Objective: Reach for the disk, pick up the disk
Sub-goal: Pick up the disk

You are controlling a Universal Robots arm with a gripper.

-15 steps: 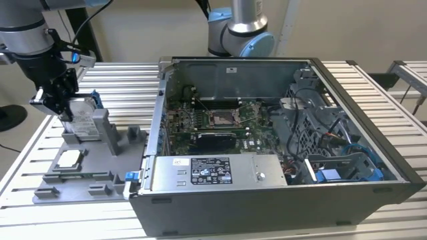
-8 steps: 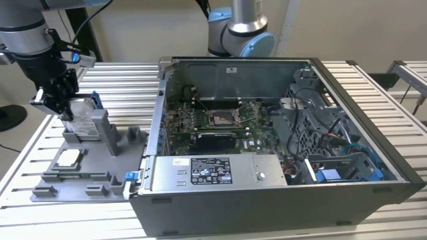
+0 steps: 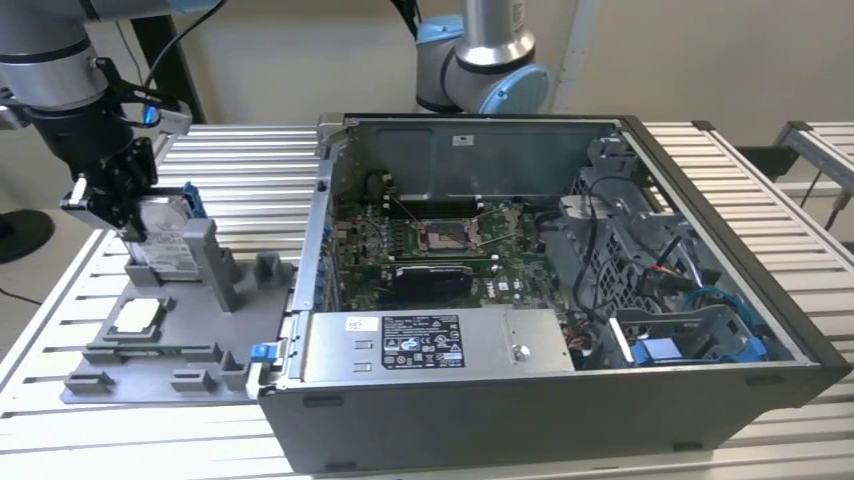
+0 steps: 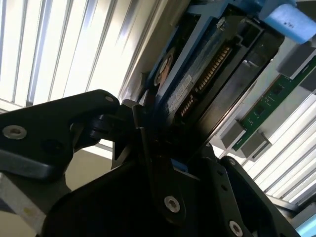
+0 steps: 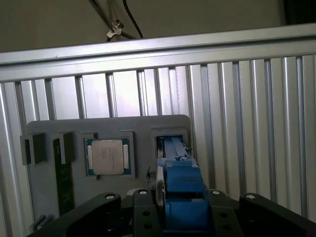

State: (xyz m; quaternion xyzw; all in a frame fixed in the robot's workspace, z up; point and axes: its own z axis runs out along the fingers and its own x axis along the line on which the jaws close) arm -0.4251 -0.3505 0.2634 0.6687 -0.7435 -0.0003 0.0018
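Observation:
The disk (image 3: 168,238), silver-grey with a white label and a blue frame, stands on edge in a slot of the grey fixture plate (image 3: 174,372) at the exterior view's left. My gripper (image 3: 130,228) reaches down over its upper end, with the black fingers against both faces, shut on it. In the first wrist view the blue frame of the disk (image 5: 181,178) sits between the fingers of the gripper (image 5: 183,210), above the fixture's slot. The second wrist view shows the disk (image 4: 197,74) close up, with its connector edge running out from the gripper (image 4: 182,163).
A small square silver chip (image 3: 138,316) (image 5: 107,157) and a green memory stick (image 5: 63,173) lie in the fixture beside the disk. An open computer case (image 3: 534,410) stands close on the exterior view's right. Another robot arm (image 3: 481,60) rises behind it. The slatted aluminium table (image 3: 240,150) lies underneath.

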